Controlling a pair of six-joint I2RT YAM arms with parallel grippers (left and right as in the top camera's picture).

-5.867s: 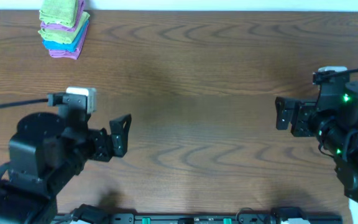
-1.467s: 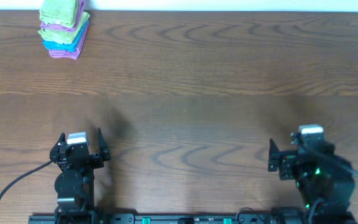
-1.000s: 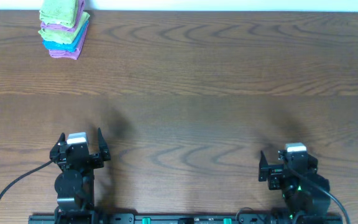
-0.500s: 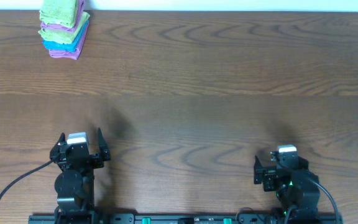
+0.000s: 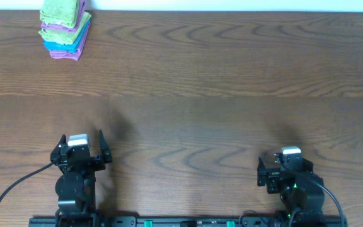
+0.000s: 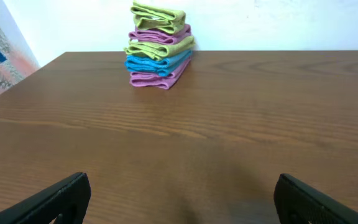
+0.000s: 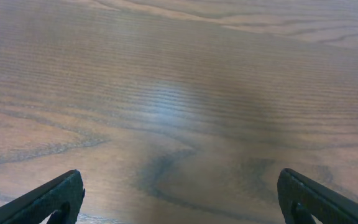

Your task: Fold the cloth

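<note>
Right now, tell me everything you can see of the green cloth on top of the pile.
The lime-green cloth is folded into a thick, soft, fuzzy-looking bundle. It lies atop the pile at the table's far left corner, resting on a folded purple cloth. Nothing else touches it; no tag shows.

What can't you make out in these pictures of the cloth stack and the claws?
Top lime-green cloth: overhead, its far end is cut by the top edge; no tag shows in any view.
Cloth stack: absent from the right wrist view.
Left claw, right claw: wrist views cut the fingers at the bottom edge.
</note>
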